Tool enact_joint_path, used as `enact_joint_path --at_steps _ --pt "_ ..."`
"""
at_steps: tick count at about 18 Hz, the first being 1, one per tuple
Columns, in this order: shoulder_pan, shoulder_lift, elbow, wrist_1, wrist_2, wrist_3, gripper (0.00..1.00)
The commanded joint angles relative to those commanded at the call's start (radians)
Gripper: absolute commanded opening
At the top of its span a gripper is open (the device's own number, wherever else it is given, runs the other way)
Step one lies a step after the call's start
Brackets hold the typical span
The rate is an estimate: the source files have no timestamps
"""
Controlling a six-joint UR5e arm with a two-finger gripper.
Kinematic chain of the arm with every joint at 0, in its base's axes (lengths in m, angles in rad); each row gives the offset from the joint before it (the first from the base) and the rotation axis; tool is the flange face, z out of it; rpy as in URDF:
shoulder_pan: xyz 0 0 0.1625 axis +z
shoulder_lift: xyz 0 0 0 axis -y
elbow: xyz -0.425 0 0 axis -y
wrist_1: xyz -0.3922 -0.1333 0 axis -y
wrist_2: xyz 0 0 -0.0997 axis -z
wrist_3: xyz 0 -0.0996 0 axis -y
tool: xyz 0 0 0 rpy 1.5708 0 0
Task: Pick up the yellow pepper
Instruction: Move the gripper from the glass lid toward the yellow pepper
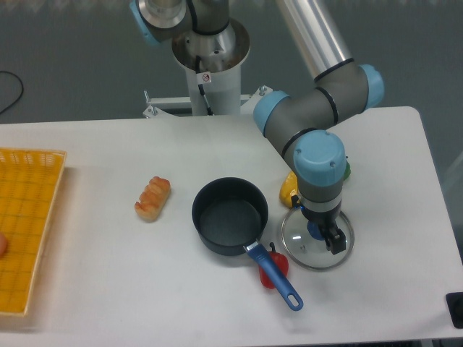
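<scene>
Beside the pot (230, 215), yellow pepper (288, 189) sits half-hidden behind arm; tool (329, 237) hangs over glass lid (300, 249) w/ nothing visibly held, grip state unclear.

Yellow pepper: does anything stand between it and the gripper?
Nothing visible does. The gripper hangs over the glass lid, right beside the yellow pepper, which the arm's wrist partly hides from the camera.

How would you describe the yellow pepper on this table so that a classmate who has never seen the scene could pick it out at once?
Start at the dark pot in the middle of the white table. Just to its right, a small glossy yellow pepper peeks out from behind the robot's wrist, above the glass lid. It is bright yellow, unlike the green pepper behind the wrist or the red one beside the pot's blue handle.
</scene>
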Motion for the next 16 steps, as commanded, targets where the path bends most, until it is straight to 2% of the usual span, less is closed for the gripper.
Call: enact_joint_path --at_steps 3,6,11,16 --pt "-0.003 0.02 -0.006 -0.002 -0.02 0.003 1.0" --pt "-0.009 0.048 -0.017 -0.035 -0.046 -0.003 1.0" --pt "-0.011 0.098 -0.071 -0.035 -0.129 -0.018 1.0" --pt "-0.02 0.13 -0.129 -0.035 -0.131 -0.092 1.0"
